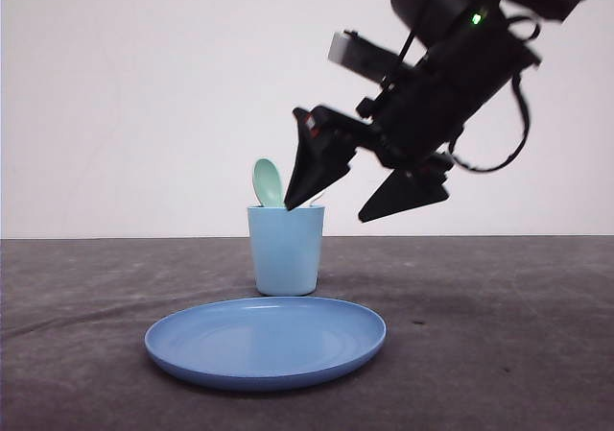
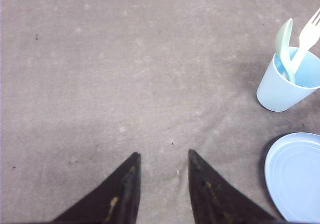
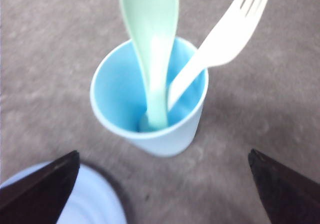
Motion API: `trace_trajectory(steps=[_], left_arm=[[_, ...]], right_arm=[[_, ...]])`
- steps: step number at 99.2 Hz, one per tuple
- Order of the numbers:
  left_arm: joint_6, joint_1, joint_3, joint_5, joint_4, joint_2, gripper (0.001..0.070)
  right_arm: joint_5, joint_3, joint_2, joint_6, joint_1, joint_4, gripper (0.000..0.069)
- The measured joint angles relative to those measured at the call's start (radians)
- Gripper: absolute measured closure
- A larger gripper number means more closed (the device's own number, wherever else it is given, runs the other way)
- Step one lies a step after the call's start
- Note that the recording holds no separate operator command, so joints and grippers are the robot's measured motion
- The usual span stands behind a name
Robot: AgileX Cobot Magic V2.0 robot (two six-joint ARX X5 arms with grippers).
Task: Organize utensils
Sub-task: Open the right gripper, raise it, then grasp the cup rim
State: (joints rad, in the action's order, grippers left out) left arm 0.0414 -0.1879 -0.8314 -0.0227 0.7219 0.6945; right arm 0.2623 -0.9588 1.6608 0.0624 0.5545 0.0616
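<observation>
Light blue cup [image 3: 150, 104] upright on grey table [image 1: 499, 335], mint-green spoon [image 3: 152, 44] and white fork [image 3: 220, 44] standing inside, blue plate [image 1: 266, 342] empty just nearer, right gripper [image 1: 365, 196] above cup, wide apart, empty, left gripper [image 2: 162, 184] parted, holding nothing

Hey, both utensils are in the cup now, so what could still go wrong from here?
The right pincer hangs open just above the cup, one fingertip close to the rim in the front view. A careless pull-back might clip the spoon or fork, which lean out over the rim, and tip the light cup. If it tips, it would likely fall toward the plate close in front.
</observation>
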Motion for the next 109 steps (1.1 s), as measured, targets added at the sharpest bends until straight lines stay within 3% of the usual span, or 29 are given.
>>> trace_trajectory(steps=[34, 78, 96, 109], left_arm=[[0.000, 0.000, 0.000, 0.000, -0.028, 0.000, 0.0547], [0.000, 0.000, 0.000, 0.000, -0.060, 0.000, 0.0547], [0.000, 0.000, 0.000, 0.000, -0.060, 0.000, 0.0547], [0.000, 0.000, 0.000, 0.000, -0.060, 0.000, 0.0547]], right_arm=[[0.032, -0.001, 0.120, 0.025, 0.008, 0.220, 0.0010], [0.047, -0.122, 0.248, 0.031, 0.021, 0.207, 0.0013], [0.028, -0.122, 0.248, 0.023, 0.024, 0.208, 0.0181], [0.024, -0.122, 0.245, 0.019, 0.036, 0.207, 0.0205]])
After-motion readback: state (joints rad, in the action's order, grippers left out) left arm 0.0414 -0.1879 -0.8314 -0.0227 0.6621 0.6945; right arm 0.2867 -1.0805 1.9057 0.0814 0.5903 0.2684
